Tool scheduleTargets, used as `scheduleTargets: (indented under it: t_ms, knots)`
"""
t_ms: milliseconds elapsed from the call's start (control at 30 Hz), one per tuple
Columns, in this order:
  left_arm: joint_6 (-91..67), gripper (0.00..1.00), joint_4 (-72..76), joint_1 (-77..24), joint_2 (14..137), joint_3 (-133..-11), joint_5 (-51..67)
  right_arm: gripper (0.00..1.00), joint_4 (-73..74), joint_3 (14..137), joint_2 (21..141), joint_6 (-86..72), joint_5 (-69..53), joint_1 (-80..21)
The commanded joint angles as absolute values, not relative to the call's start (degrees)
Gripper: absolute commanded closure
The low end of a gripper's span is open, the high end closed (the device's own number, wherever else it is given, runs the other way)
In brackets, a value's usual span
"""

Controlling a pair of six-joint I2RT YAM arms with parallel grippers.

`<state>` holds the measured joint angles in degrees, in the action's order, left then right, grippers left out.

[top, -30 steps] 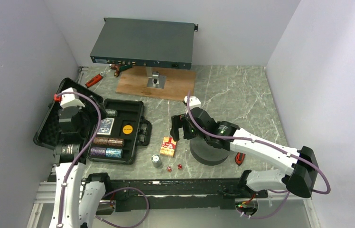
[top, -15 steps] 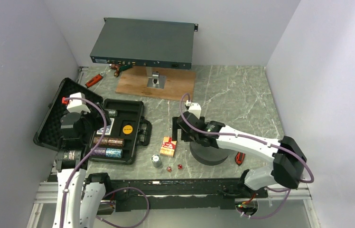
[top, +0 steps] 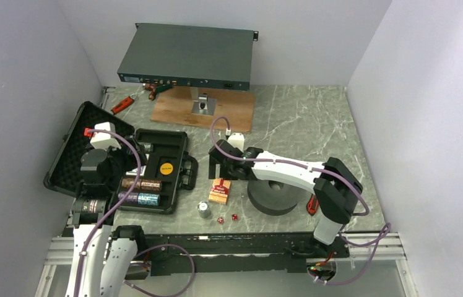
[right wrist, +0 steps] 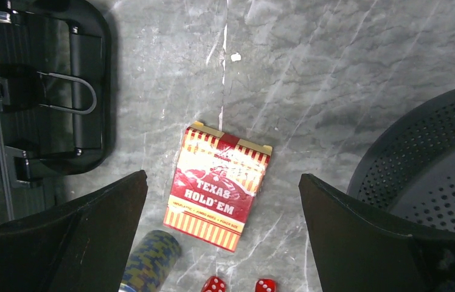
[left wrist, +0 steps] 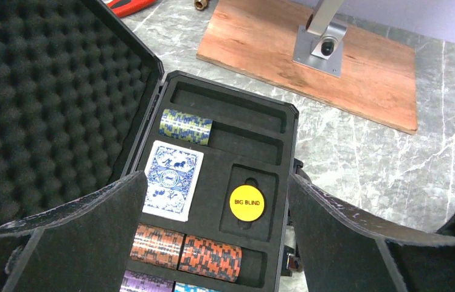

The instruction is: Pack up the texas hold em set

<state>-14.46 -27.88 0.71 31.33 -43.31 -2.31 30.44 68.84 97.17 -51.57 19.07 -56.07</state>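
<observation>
My left gripper (left wrist: 217, 182), jaws spread wide and holding nothing, hangs over the black moulded briefcase (left wrist: 231, 91) at frame centre, with its egg-crate foam lid (left wrist: 48, 91) at upper left. A round yellow disc (left wrist: 247, 202) and ribbed cylindrical chip stacks (left wrist: 185, 246) sit in its rectangular wells. My right gripper (right wrist: 222, 176), equally wide and empty, frames the striped red card box (right wrist: 218, 194) lying flat on the veined stone-look table (right wrist: 334, 73), with two small red dice (right wrist: 215, 285) at the lower edge.
</observation>
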Motion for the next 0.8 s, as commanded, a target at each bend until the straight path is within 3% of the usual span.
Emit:
scheduleTargets:
  t_ms: [0,767]
  knots:
    - [-13.7,0.09,-27.8,0.4,30.9,-45.3,-3.5,0.00,31.8,72.0,99.5,-52.5,17.0,-56.2]
    - [-12.7,0.06,-30.0,-6.8,30.3,-46.0,-9.4,0.00,40.2,77.6,108.5,-62.3,18.0,-57.1]
